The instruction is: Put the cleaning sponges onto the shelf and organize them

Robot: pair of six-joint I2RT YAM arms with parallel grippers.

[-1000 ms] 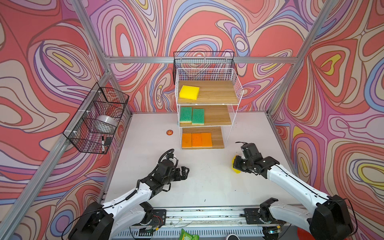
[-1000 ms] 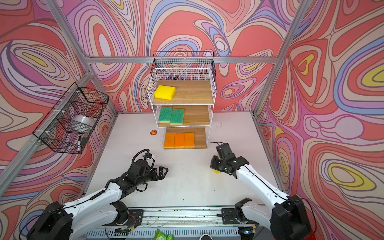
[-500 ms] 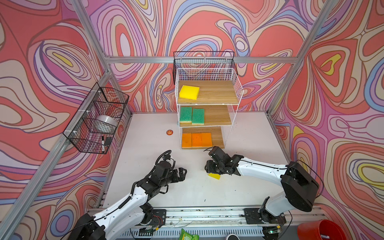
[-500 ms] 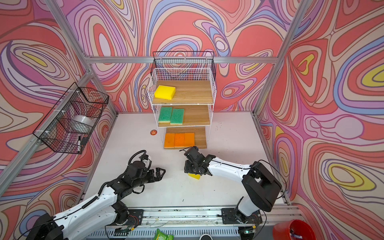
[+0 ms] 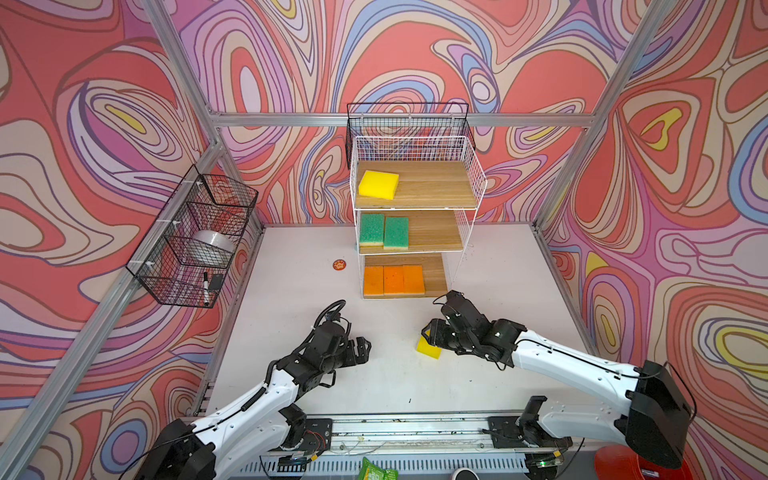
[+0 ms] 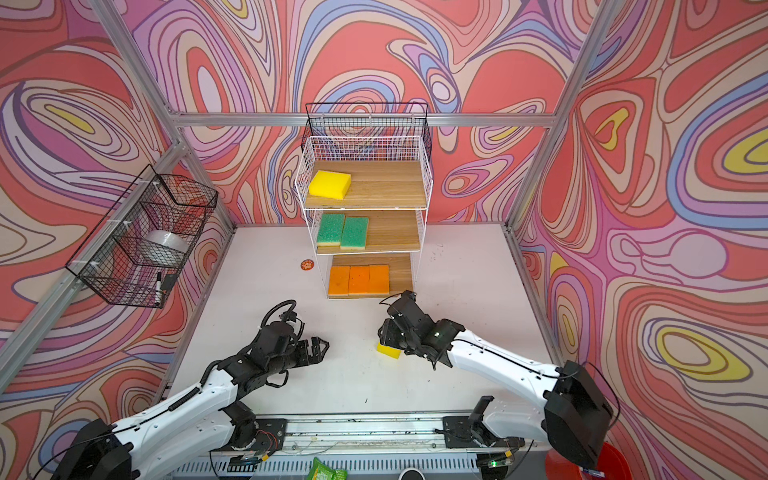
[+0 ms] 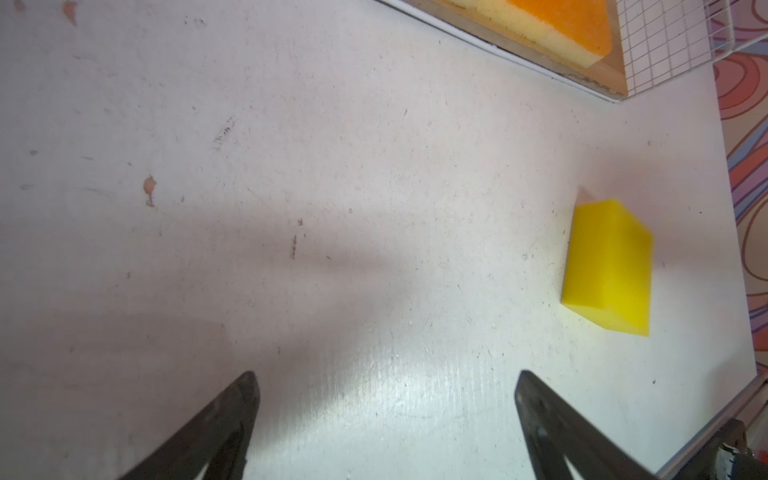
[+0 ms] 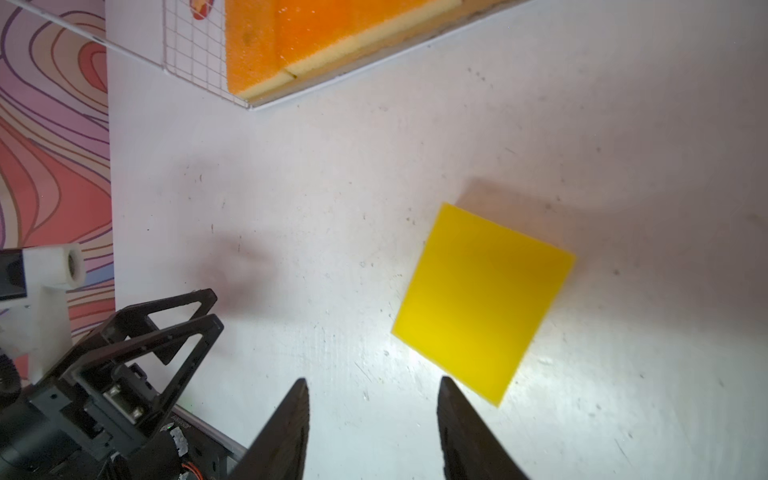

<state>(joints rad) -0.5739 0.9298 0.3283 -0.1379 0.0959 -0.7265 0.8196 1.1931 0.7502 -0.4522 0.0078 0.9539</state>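
Note:
One bright yellow sponge (image 5: 429, 348) (image 6: 388, 349) lies flat on the white table between the two arms. My right gripper (image 5: 428, 332) (image 8: 372, 380) hovers well above the table, partly open, with nothing between the fingers; the sponge (image 8: 484, 301) lies below and beyond the fingers. My left gripper (image 5: 365, 348) (image 7: 384, 374) stands wide open and empty, to the left of the sponge (image 7: 609, 266). The white wire shelf (image 5: 473, 183) at the back holds a yellow sponge (image 5: 378, 185) on top, two green sponges (image 5: 383, 230) in the middle and three orange sponges (image 5: 393, 279) at the bottom.
A black wire basket (image 5: 191, 237) with a tape roll and a marker hangs on the left wall. Another black basket (image 5: 407, 120) hangs behind the shelf. A small round orange disc (image 5: 339, 264) lies left of the shelf. A red bucket (image 5: 615, 461) stands at the front right.
My right gripper carried the yellow sponge from the right towards the middle, opened and let it go on the table. The left arm shifted only slightly.

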